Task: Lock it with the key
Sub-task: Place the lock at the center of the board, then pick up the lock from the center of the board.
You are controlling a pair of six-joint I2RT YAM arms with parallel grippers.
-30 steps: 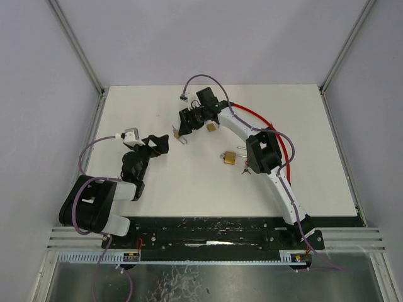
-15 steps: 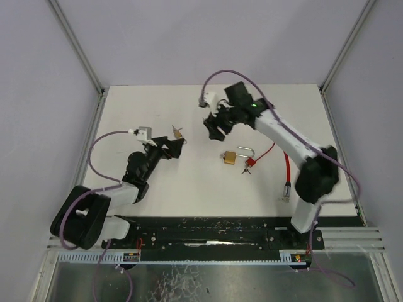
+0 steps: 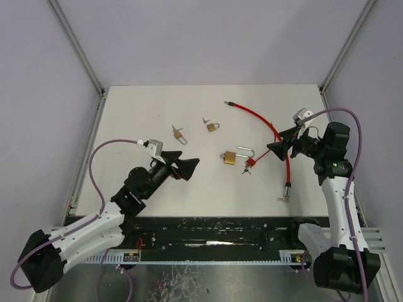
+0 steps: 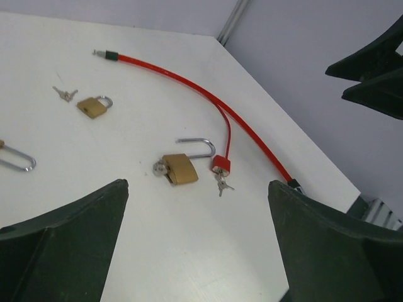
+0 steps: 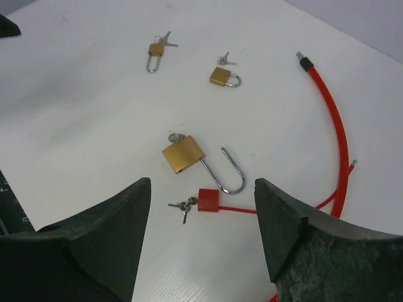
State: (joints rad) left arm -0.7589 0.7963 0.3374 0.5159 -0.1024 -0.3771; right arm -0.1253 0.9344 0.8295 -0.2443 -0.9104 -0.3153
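A large brass padlock (image 3: 229, 158) lies mid-table with its shackle (image 5: 230, 173) swung open and a key (image 5: 174, 137) stuck in its body (image 4: 179, 168). Beside it lies a small red lock (image 5: 208, 199) with a bunch of keys (image 5: 182, 206), joined to a red cable (image 3: 272, 131). My left gripper (image 3: 191, 168) hovers open left of the padlock, nothing between its fingers (image 4: 196, 185). My right gripper (image 3: 272, 150) hangs open to the right of the padlock, also with nothing in it (image 5: 202, 182).
A small brass padlock (image 3: 213, 127) with loose keys (image 3: 205, 120) lies farther back. A long-shackle brass padlock (image 3: 178, 134) lies at the back left. The red cable's metal ends rest at the back (image 3: 229, 103) and the near right (image 3: 286, 197). Grey walls enclose the table.
The right arm swung from the far middle of the table back to the right side, its gripper opening slightly. The left arm rose and moved to the right, toward the large padlock.
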